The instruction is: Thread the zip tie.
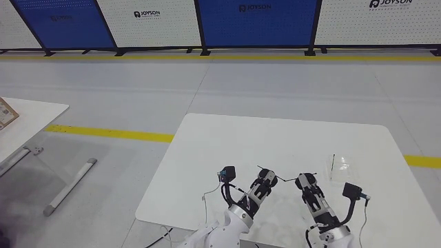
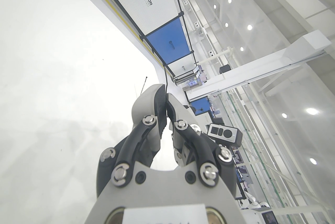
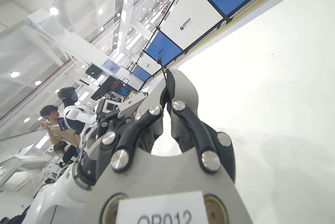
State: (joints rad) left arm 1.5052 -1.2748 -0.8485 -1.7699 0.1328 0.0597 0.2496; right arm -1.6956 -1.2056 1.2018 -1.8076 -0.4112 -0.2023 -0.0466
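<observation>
Both arms are extending over the near edge of the table [image 1: 275,138], forearms angling in toward each other. The left gripper [image 2: 166,98] is pinching the thin strand of the zip tie [image 3: 159,60], pads pressed together. The right gripper [image 3: 167,79] is clamping the head end, fingers closed. The grippers are sitting near each other, not touching.

Flat white tabletop [image 1: 275,138] lies open toward its far edge; a small clear plastic packet [image 1: 340,168] sits near the right gripper [image 1: 302,178].
</observation>
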